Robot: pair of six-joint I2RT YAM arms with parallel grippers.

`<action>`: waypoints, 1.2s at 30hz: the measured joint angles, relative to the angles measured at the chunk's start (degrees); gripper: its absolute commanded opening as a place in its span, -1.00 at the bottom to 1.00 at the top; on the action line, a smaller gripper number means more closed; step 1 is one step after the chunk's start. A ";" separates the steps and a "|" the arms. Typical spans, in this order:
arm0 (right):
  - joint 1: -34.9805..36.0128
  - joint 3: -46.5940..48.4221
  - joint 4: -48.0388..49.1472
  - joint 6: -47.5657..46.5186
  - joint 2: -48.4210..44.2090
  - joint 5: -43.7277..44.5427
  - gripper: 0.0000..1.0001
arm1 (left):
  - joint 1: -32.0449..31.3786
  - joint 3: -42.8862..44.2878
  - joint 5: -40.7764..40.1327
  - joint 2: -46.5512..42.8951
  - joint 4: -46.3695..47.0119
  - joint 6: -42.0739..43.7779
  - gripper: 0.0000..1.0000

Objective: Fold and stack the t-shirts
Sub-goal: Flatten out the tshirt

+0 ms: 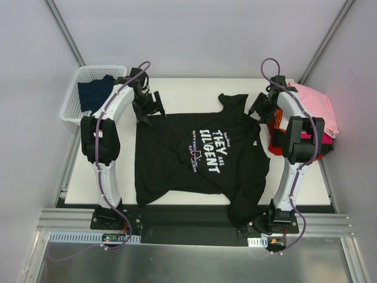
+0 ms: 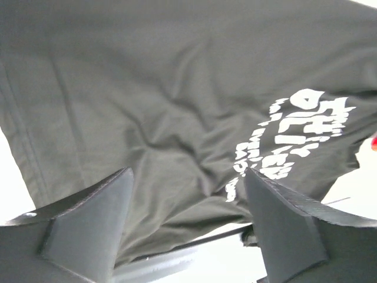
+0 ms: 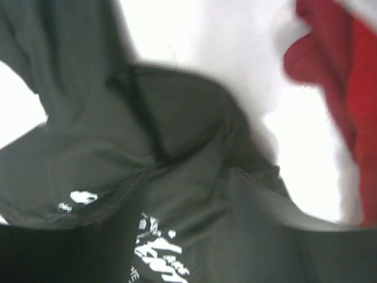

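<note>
The black t-shirt [image 1: 194,159] is lying spread on the white surface [image 1: 188,88] between the two arms, white lettering [image 1: 212,150] facing up, one part of it spilling over the near edge by the right arm's base. I am judging this to be the laying-out step, before any fold is made. The left pincer [image 1: 150,105] is hovering over the shirt's far left corner with its fingers [image 2: 94,218] standing well apart and nothing between them. The right pincer [image 1: 259,108] is hanging over the far right part near a sleeve, its fingers also looking parted and empty, though its own view is blurring badly. The next move is likely calling for both pincers to come down on matching edges of the cloth and carry one side over the other, and the overhanging part is probably needing to be pulled back onto the surface first. The folded pile [image 1: 318,106] of pink and red shirts is sitting at the right, partly hidden behind the right arm, so I cannot tell how many there are. A dark navy garment [image 1: 97,94] is lying crumpled in the white basket [image 1: 73,97] at the far left.
</note>
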 measured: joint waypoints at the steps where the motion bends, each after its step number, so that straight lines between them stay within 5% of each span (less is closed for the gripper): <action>1: 0.24 0.00 -0.52 -0.22 -0.39 -0.57 -0.14 | 0.00 0.83 0.33 0.07 0.28 0.02 0.67; 7: 6.19 -1.99 -5.53 -1.42 -6.78 -2.32 -0.28 | -0.15 1.95 2.97 4.33 2.23 -0.59 0.27; 10: 11.17 -6.67 -7.28 -2.12 -11.52 -2.95 -0.28 | -0.04 0.13 2.32 7.93 3.23 -1.62 -0.23; 12: 14.14 -10.47 -8.22 -2.34 -14.16 -3.39 -0.30 | 0.31 -1.16 1.66 9.64 3.13 -2.99 -0.91; 13: 15.19 -12.17 -8.74 -2.36 -15.15 -3.58 -0.31 | 0.66 -1.53 1.38 10.29 3.04 -3.67 -1.00; 36: 18.03 -13.00 -13.73 -2.75 -15.54 -3.76 -0.37 | 5.60 5.22 -13.38 14.67 0.15 -3.72 -1.00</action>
